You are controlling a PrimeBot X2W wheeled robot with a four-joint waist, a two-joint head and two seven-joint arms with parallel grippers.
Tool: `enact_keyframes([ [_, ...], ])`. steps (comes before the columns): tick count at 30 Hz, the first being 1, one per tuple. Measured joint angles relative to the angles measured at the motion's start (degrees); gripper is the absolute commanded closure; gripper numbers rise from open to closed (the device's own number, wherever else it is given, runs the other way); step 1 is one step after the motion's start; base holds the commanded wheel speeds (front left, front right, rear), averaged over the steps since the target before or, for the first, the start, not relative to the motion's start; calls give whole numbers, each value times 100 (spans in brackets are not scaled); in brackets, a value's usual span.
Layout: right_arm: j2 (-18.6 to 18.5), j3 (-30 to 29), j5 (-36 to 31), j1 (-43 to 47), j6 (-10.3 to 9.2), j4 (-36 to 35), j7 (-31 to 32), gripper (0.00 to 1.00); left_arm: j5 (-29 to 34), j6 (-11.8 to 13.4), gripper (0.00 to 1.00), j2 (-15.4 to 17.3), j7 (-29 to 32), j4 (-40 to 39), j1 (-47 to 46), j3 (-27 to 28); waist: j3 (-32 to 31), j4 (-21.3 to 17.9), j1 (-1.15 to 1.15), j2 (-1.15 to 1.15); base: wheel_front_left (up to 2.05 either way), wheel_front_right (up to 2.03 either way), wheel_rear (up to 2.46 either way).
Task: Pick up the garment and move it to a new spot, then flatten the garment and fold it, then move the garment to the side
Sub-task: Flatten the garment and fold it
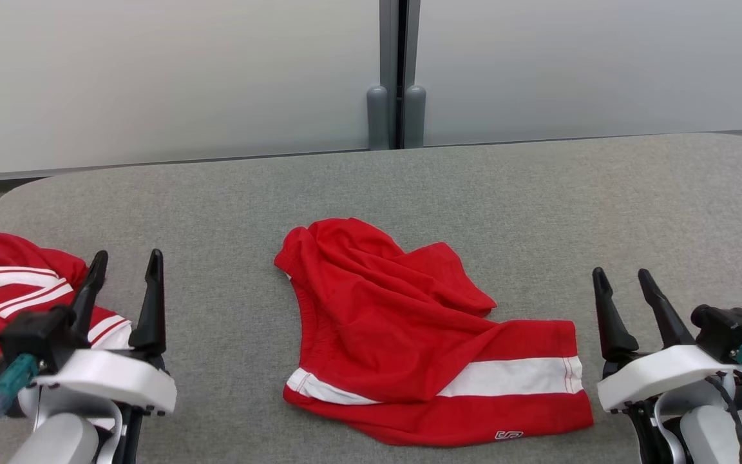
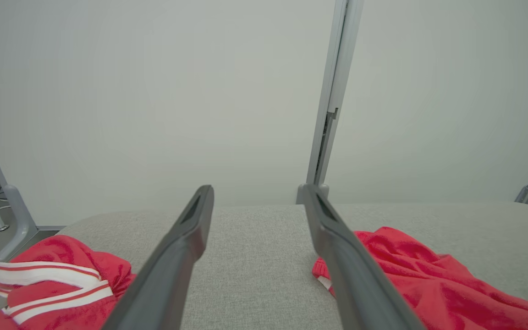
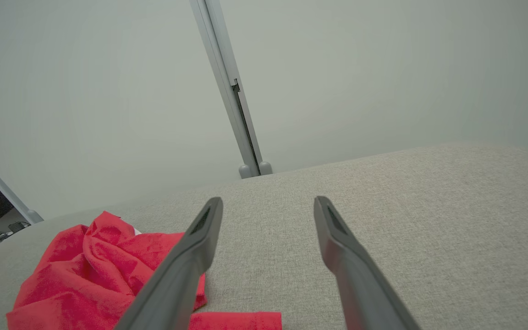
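While the left gripper (image 1: 127, 254) and right gripper (image 1: 621, 272) sit spread and empty, the red garment (image 1: 422, 335) lies crumpled mid-table (image 1: 538, 206) between them. Risks: a pinch catches several bunched layers, so flattening fails, or the left grabs the striped garment (image 1: 17, 283) just beside it.

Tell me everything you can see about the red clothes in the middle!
The red garment is soft-looking cloth, maybe shorts, lying crumpled in the middle of the grey table. Its upper part is bunched in folds; its lower part lies flatter, with a white stripe and a tiny white logo near the hem. Only the table touches it; the open left gripper and right gripper stand apart from it.
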Motion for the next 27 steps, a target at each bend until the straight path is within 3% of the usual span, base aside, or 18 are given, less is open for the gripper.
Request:
enact_keyframes([
  [3, 25, -142, -40, 76, 0, -92, -109, 0, 293, 227, 0, -135, 0, -724, 640, 393, -29, 42, 0, 0, 0, 0, 0],
  [6, 53, -212, -81, 199, 0, -111, -142, 0, 477, 254, 0, -328, -1, -1127, 1130, 544, -29, 90, 0, 0, 0, 0, 0],
  [11, 88, -226, -136, 309, 0, -86, -98, 0, 611, 118, 0, -621, -1, -1241, 1461, 594, 22, 98, 0, 0, 0, 0, 0],
  [17, 87, -151, -164, 305, 0, -112, -1, 0, 795, -33, 0, -724, -1, -1212, 1495, 700, 13, 74, 0, 0, 0, 0, 0],
  [27, 16, -141, -141, 463, 1, 221, 759, 0, 909, -211, 0, -995, -1, -1025, 1584, 615, -70, 170, 0, 0, 0, 0, 0],
])
